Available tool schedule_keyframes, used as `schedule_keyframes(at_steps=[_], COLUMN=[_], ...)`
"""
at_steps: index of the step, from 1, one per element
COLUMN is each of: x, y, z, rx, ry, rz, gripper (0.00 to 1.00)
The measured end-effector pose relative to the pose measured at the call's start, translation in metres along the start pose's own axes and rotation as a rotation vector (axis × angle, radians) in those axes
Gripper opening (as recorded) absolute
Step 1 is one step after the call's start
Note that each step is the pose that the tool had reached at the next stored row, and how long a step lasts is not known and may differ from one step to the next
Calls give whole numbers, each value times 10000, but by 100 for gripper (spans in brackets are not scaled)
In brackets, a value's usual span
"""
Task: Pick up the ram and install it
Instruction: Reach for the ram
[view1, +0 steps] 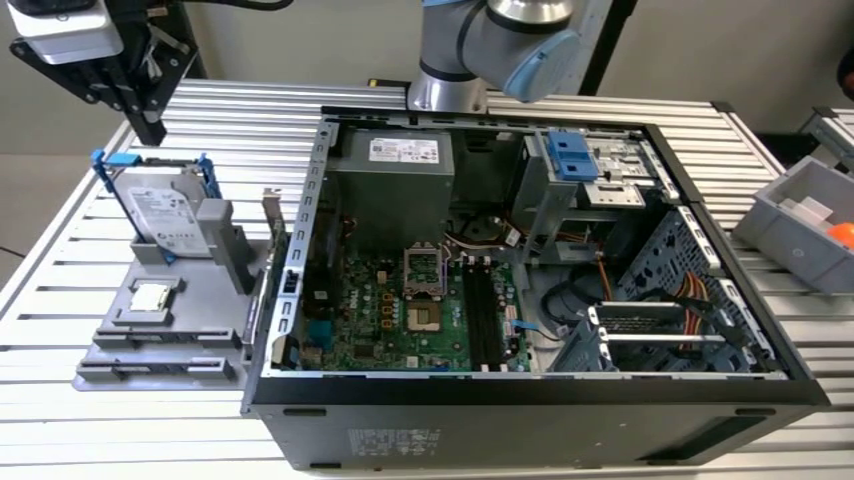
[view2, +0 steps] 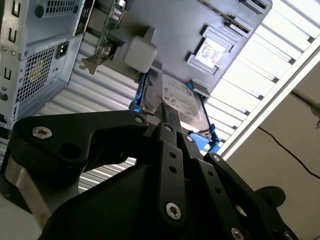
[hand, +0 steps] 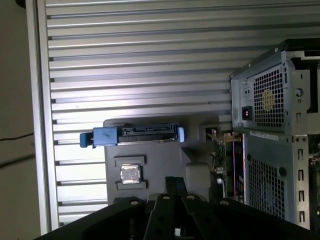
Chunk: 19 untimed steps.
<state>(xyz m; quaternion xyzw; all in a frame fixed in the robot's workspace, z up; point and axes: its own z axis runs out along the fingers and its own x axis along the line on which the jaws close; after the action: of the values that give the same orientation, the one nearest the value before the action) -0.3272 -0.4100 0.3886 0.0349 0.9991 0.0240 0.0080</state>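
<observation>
My gripper hangs at the exterior view's far left, above the table behind a grey parts fixture. Its black fingers meet at the tips and nothing shows between them. In the first wrist view the gripper sits over the fixture's edge. The ram is hidden from these views. Long black memory slots run along the green motherboard inside the open computer case.
The fixture holds a grey hard drive in a blue frame, standing upright, and a small square silver processor chip. A thin card with a metal bracket stands between fixture and case. A grey bin sits at the right edge.
</observation>
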Motion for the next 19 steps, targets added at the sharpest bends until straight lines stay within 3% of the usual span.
schedule_keyframes(at_steps=[19], x=[-6], y=[-79], z=[-2], rx=[0], ry=[0], rz=[0], gripper=[0])
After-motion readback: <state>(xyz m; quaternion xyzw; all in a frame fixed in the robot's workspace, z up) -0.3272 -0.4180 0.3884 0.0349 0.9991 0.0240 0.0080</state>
